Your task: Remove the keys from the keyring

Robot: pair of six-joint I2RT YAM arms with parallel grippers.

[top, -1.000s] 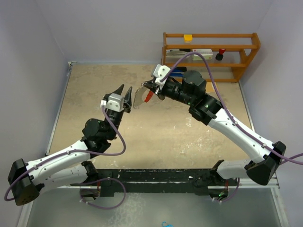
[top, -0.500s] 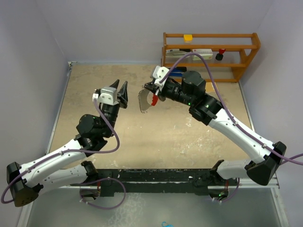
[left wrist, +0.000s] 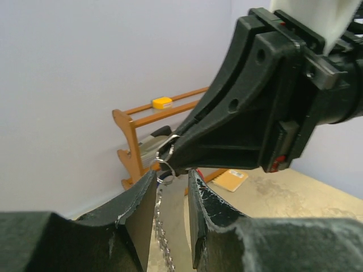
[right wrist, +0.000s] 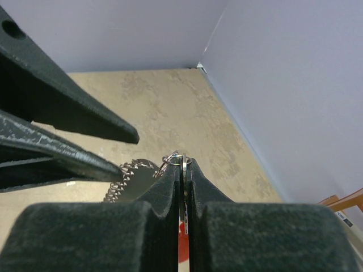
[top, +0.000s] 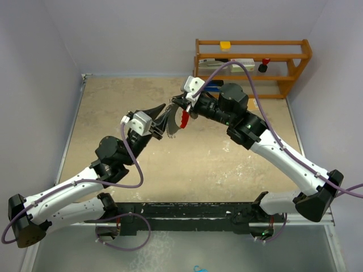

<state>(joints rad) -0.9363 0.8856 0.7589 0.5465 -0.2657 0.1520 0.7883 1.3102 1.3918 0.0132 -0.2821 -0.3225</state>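
Right wrist, right gripper jaws: pressed fully together on a thin metal edge at the top of the keyring; small wire loop poking out just past the tips, red strip showing low in the slit.
Left wrist, left gripper jaws: partly open, straddling the hanging chain arc just under the loop; no clear touch on either pad, nothing gripped.
Place of the keyring: up in the air between the two grippers, well above the table, dangling from the right-hand pinch alone.
Whereabouts of the keys: not told apart from the silver arc in any view; probably somewhere along it or at the loop, too small to say.
Weight: light by the look; likely to swing at the slightest nudge.
Stiffness: mixed; red crescent probably rigid, chain limp and free to twist, wire loop springy and tight.
Surface: smooth bare metal, probably slippery against the pads, thin enough to slide out of a loose pinch.
Where to take hold: close under the loop, across the flat of a key head rather than on loose links, with the right-hand pinch as anchor.
Risk: a grip on links alone likely to drag the whole piece instead of freeing a key.
Surroundings: wooden rack at the far right of the table, well apart from both grippers.
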